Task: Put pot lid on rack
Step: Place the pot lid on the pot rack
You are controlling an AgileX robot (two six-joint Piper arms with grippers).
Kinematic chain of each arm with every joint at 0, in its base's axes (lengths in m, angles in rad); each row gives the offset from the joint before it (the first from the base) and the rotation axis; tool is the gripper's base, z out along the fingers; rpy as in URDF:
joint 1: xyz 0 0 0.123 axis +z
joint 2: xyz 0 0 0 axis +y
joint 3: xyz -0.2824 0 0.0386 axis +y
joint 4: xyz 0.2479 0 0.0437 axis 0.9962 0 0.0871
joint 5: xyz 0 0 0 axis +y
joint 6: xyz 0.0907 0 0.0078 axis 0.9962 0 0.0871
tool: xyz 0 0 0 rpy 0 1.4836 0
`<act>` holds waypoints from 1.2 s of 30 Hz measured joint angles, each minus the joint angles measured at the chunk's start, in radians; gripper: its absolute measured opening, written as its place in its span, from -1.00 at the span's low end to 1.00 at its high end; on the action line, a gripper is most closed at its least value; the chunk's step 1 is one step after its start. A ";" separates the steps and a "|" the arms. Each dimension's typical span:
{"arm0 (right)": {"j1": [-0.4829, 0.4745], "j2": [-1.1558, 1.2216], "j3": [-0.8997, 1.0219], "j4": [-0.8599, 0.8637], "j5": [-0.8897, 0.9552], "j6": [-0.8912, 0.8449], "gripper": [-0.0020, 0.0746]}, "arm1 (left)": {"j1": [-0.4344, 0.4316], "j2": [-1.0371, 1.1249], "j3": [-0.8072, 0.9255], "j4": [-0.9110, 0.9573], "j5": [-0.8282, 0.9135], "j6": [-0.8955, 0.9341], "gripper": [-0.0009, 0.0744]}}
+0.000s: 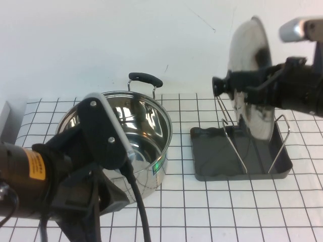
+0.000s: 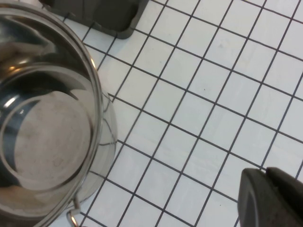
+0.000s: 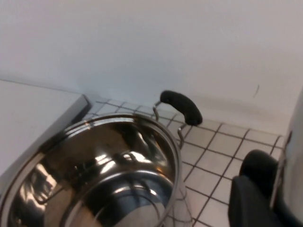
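The pot lid is shiny steel and stands on edge over the rack, its lower rim down between the wire loops. I cannot tell if it touches the tray. My right gripper is shut on the lid's black knob, reaching in from the right. In the right wrist view the knob sits against one finger, with the lid's rim beside it. My left gripper is shut and empty, low over the mat in front of the steel pot.
The deep pot with black handles stands left of the rack and also shows in the left wrist view and the right wrist view. A grey box sits at the far left. A white wall stands behind.
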 joint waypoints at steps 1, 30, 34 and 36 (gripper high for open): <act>0.001 0.035 0.000 0.003 -0.004 -0.004 -0.66 | 0.000 0.000 0.006 -0.002 -0.004 -0.001 -0.98; 0.001 0.071 0.000 -0.127 -0.044 -0.093 0.53 | 0.000 0.000 0.011 -0.037 -0.057 -0.038 -0.98; 0.001 -0.016 0.000 -0.173 -0.051 -0.093 0.54 | 0.000 -0.015 0.013 -0.008 -0.074 -0.081 -0.98; 0.001 -0.068 0.000 -0.187 -0.051 -0.093 0.54 | 0.000 -0.034 0.016 0.021 -0.104 -0.118 -0.98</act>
